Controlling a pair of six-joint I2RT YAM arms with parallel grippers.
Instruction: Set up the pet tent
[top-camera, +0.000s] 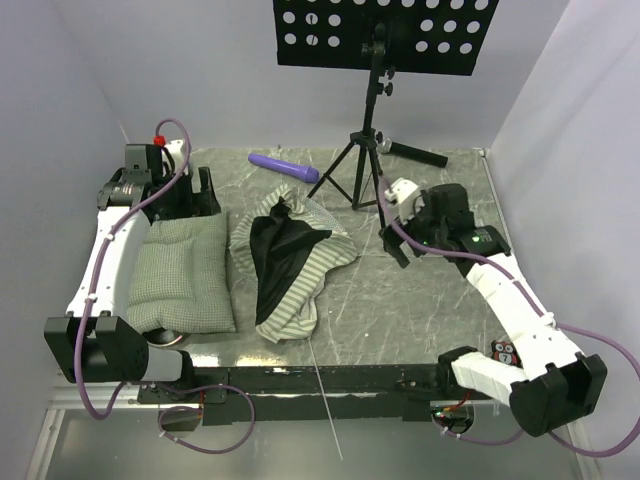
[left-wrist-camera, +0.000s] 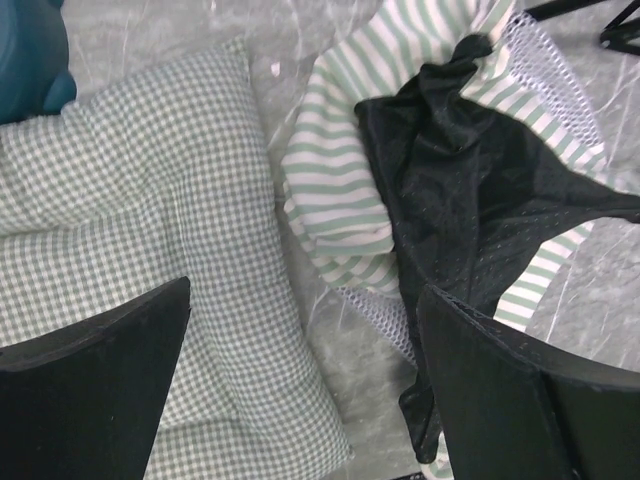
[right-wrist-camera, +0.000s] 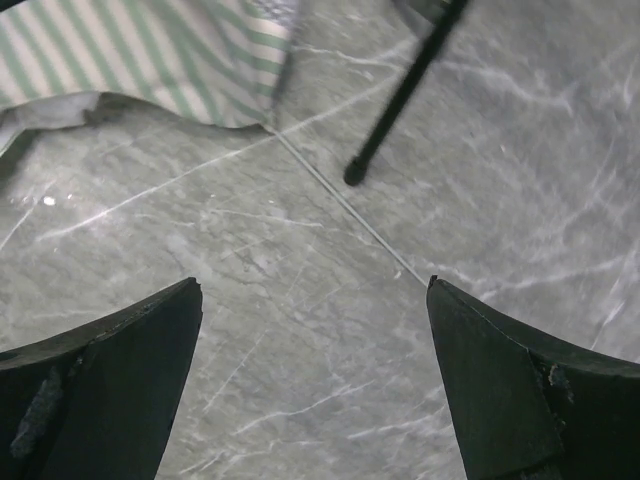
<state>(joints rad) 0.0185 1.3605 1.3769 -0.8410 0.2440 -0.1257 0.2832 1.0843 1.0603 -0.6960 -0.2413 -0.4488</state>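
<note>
From above, the tent (top-camera: 290, 262) is seen crumpled on the bench (top-camera: 400, 300) just beside the cushion (top-camera: 185, 270); in the left wrist view, the left pincer (left-wrist-camera: 305, 290) is held apart over both; in the right wrist view, the right pincer (right-wrist-camera: 311, 284) is spread wide above the bench near the tent's edge.

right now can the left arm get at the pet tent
Probably yes: the left gripper is open above the pet tent, nothing between them; the checked cushion lies beside, not on it.
</note>
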